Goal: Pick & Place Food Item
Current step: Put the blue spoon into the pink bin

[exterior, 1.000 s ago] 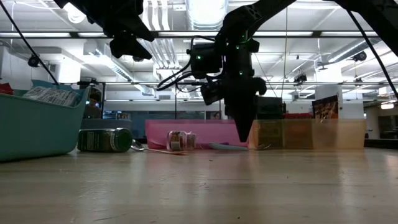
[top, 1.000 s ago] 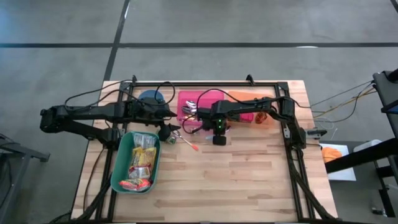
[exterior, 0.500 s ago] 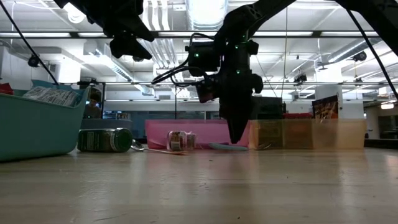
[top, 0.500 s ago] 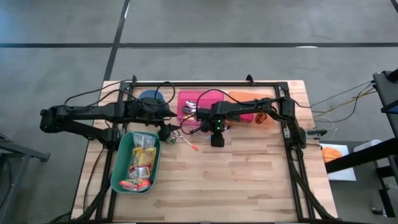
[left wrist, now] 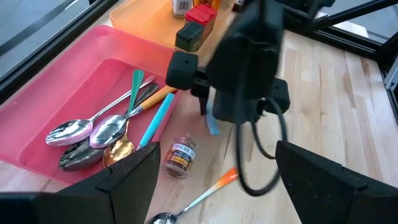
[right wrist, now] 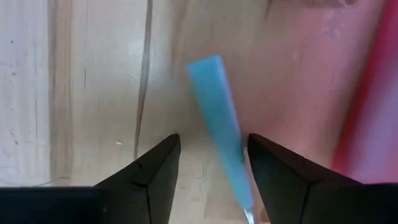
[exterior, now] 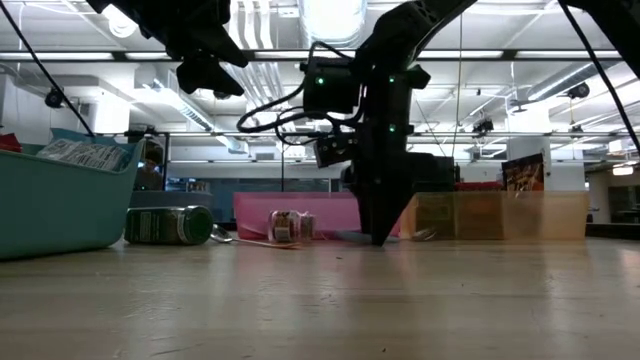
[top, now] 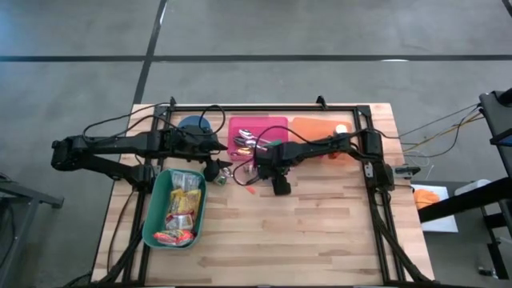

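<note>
1. My right tool (top: 281, 184) is down at the bench (top: 320, 232), near its middle. The pink tray (top: 272, 125) lies at 11 o'clock from it.
2. Only the right wrist view shows this tool's state: its fingers are spread, with the blue utensil handle (right wrist: 217, 112) lying on the wood between them and a gap on each side.
3. The low view shows what the high view cannot: the tips of this tool (exterior: 380, 236) reach right down to the bench top.
4. My left tool (top: 214, 170) hangs at 9 o'clock from the right one, above the bench, just beside the green bin (top: 149, 216). Its fingers are spread wide and pinch nothing.
5. The left wrist view shows the small jar (left wrist: 179, 157) lying on its side on the bench beside the pink tray, apart from both tools. An orange-handled spoon (left wrist: 205, 193) lies near it.
6. The low view adds a can (exterior: 168, 225) on its side between the bin and the jar.
7. Snack packets (top: 182, 210) fill the bin, at 8 o'clock from my right tool.
</note>
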`<state>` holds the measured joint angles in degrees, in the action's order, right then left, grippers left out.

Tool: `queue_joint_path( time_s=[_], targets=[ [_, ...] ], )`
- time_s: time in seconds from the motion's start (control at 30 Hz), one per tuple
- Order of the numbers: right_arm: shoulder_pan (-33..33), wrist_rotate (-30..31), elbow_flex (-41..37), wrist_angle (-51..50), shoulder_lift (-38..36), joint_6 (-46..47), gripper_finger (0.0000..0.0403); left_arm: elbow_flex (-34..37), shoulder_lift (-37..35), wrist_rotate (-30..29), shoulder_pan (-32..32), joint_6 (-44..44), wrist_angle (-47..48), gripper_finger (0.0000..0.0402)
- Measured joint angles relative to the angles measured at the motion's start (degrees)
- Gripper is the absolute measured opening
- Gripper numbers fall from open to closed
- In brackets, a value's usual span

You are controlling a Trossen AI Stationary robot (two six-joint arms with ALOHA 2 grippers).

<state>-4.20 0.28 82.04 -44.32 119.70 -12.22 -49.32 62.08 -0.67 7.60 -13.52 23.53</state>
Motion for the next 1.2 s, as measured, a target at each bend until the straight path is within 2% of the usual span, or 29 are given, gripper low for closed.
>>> queue_joint_path(
  time_s=[0.13,0.33,0.53,0.87,1.2],
  targets=[
    [1.22,1.44,-0.41,0.22,0.03,1.53,0.015,0.0,0.0,0.0,0.0,0.0,-0.02,0.032],
    [1.68,1.47,-0.53,0.07,0.15,6.28,0.0034,0.0,0.0,0.02,0.0,-0.02,-0.08,0.032],
    [2.0,1.45,-0.57,0.11,0.2,11.05,0.0033,0.0,0.0,0.02,0.0,-1.95,-0.11,0.032],
    [5.31,2.57,-0.17,1.04,-1.77,8.72,0.0033,0.0,0.38,0.04,0.0,-6.82,-0.15,0.0319],
    [8.76,4.16,0.06,2.53,-4.07,4.8,0.0032,1.67,7.94,2.68,0.0,-14.37,-2.25,0.0319]
  ],
)
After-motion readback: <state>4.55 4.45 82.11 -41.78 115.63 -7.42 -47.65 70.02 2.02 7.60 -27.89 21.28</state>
